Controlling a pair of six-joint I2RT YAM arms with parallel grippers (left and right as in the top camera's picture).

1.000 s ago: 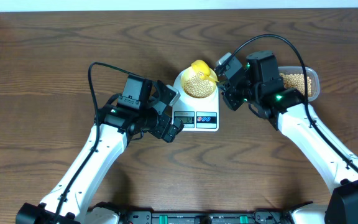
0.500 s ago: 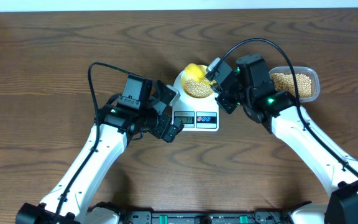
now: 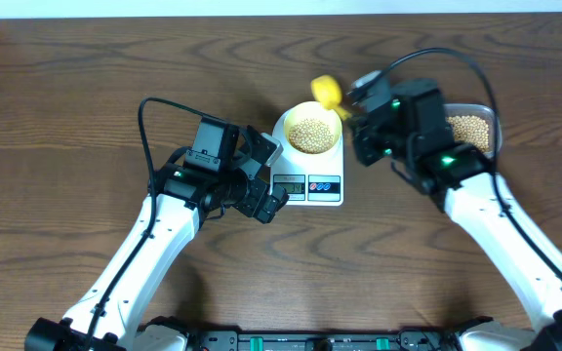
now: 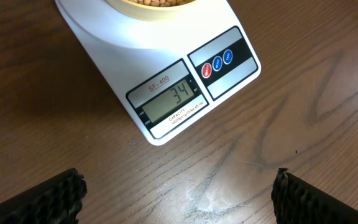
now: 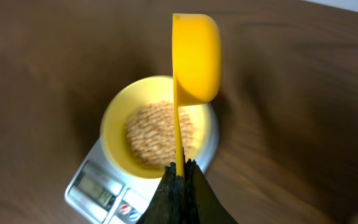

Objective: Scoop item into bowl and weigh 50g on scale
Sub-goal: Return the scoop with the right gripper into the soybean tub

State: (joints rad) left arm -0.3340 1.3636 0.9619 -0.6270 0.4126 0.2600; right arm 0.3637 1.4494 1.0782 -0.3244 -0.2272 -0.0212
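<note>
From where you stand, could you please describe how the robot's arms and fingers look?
The left arm and right arm have white links, black wrist housings and a looping black cable each. A green light glows on the right arm. The left fingers are black and textured.

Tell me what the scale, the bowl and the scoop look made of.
The scale: likely plastic, smooth glossy white shell with a printed label. The bowl: probably plastic, evenly pale yellow, matte; ceramic cannot be ruled out. The scoop: plastic, by its thin moulded handle and uniform bright yellow.
</note>
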